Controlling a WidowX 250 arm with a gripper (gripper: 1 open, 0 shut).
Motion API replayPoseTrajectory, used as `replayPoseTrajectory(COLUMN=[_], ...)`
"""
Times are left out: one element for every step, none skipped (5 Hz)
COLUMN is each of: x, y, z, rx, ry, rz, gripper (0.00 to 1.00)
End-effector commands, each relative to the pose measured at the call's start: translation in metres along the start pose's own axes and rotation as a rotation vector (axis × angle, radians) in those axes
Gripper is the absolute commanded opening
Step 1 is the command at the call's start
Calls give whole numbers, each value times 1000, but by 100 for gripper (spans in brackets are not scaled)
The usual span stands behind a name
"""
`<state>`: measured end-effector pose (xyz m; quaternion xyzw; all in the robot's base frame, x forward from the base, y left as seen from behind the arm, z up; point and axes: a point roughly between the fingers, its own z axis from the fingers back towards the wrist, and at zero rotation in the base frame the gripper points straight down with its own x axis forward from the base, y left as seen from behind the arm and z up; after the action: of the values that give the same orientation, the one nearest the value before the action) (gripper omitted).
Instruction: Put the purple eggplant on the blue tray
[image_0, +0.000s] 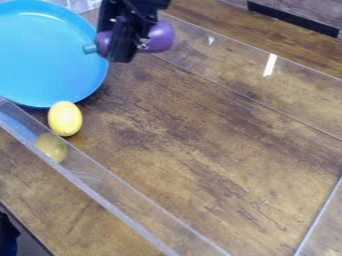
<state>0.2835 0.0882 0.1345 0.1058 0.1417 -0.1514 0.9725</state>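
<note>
Holding: the purple eggplant (158, 38) is gripped in the black claw (123, 46), near the top of the frame, left of centre.
Claw: closed down on the eggplant's middle, pointing downward; the fingers' exact contact is hard to make out.
Eggplant: held sideways, its rounded purple end to the right, its teal-green stem cap to the left, near the tray's right rim.
Blue tray: the round blue tray (47, 55) is seen at the upper left, cut off by the frame's left edge.
Yellow ball: the lemon-like ball (64, 118) is seen just below the tray, left of centre.
Counter: brown wood grain is shown across the counter (201, 140), bordered by clear walls (114, 200).
</note>
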Motion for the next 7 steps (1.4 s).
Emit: replayPoseTrajectory(x=[-18, -17, -14, -11, -8, -6, -6], y=[18, 17, 12, 9, 5, 3, 1], z=[12, 11, 9, 7, 6, 5, 5], rx=[21, 17, 13, 10, 6, 3, 1], ry=[-57, -54, -54, -53, -53, -53, -52], rz=[59, 69, 68, 70, 73, 77, 82], gripper=[0, 0, 0, 0, 0, 0, 0])
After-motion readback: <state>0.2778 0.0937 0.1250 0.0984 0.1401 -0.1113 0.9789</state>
